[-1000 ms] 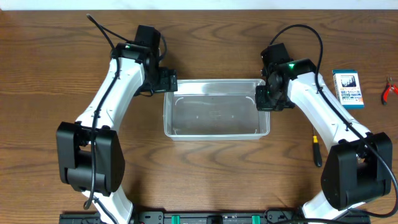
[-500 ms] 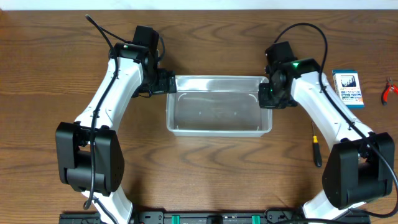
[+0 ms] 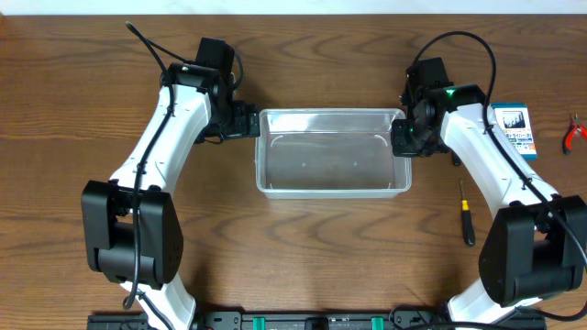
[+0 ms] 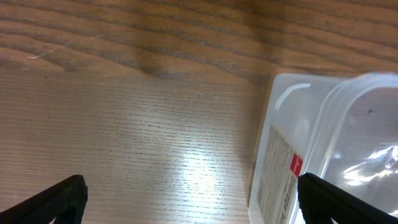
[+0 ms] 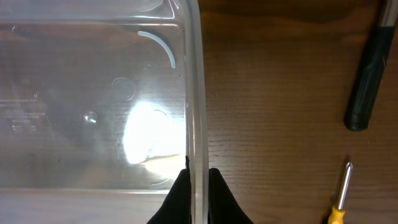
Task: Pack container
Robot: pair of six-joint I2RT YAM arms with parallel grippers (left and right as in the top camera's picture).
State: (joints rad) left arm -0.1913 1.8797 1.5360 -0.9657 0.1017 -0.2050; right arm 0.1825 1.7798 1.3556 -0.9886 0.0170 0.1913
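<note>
The container point(image 3: 321, 156), a clear shallow plastic bin, lies empty on the wooden table between my two arms. My right gripper point(image 3: 404, 137) is shut on its right rim; the right wrist view shows the black fingertips of that gripper point(image 5: 199, 180) pinching the thin wall of the container point(image 5: 93, 93) from both sides. My left gripper point(image 3: 252, 121) stands open just off the bin's left end. In the left wrist view that gripper point(image 4: 189, 193) has its jaws spread wide over bare wood, and the container's labelled corner point(image 4: 348, 124) is by the right finger.
A small blue-and-white box point(image 3: 512, 130) lies right of the right arm, with red pliers point(image 3: 574, 134) at the table's right edge. A screwdriver point(image 3: 467, 215) with a yellow-and-black handle lies lower right. The right wrist view shows its yellow part point(image 5: 341, 199) and a dark rod point(image 5: 370, 68).
The right gripper has moved right and slightly away, dragging the container with it. The bin's left end has slid off from the left gripper, which has stayed in place and open.
</note>
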